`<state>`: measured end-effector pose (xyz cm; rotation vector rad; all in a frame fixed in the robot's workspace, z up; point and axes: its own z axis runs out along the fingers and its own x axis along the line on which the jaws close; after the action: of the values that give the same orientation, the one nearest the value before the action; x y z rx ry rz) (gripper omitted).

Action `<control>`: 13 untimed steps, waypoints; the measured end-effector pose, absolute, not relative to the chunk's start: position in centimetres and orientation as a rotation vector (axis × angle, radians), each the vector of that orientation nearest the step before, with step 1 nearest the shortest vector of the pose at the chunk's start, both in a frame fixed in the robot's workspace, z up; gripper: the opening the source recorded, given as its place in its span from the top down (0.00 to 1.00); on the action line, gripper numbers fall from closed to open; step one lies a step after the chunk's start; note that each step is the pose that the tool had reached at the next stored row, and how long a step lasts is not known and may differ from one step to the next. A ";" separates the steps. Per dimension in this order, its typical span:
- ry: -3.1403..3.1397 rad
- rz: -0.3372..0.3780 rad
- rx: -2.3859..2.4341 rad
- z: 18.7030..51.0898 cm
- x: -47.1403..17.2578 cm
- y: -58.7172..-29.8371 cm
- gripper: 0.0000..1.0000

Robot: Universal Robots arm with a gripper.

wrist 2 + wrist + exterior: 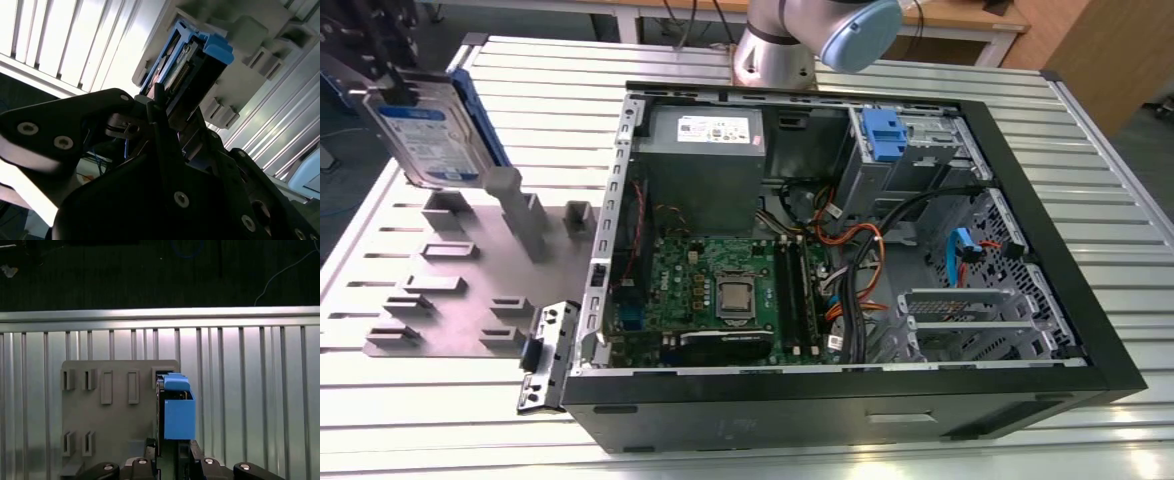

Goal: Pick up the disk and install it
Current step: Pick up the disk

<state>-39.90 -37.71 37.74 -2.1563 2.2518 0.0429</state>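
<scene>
Disk (434,135) clamped in gripper (172,455), upright over grey fixture plate (440,300), outside open computer case (854,395).

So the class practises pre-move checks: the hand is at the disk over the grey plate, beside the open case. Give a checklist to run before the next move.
1. Hand shut on disk: ok.
2. Disk clear of plate: cannot tell; its lower edge is near a post.
3. Case side open: ok.
4. Bay free: cannot tell; a blue bracket sits at it.
5. Cables clear of bay: cannot tell; they run beside it.
</scene>
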 end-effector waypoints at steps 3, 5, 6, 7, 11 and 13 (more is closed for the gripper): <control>2.252 0.043 -2.156 38.9 -39.9 -37.7 0.65; 2.252 0.043 -2.156 39.6 -39.9 -37.7 0.65; 2.252 0.043 -2.156 40.0 -39.9 -37.7 0.65; 2.252 0.043 -2.156 40.5 -39.9 -37.7 0.65; 2.252 0.043 -2.156 42.2 -39.9 -37.7 0.65; 2.252 0.043 -2.156 43.0 -39.9 -37.7 0.65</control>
<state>-39.90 -37.71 43.02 -2.1561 2.2517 0.0432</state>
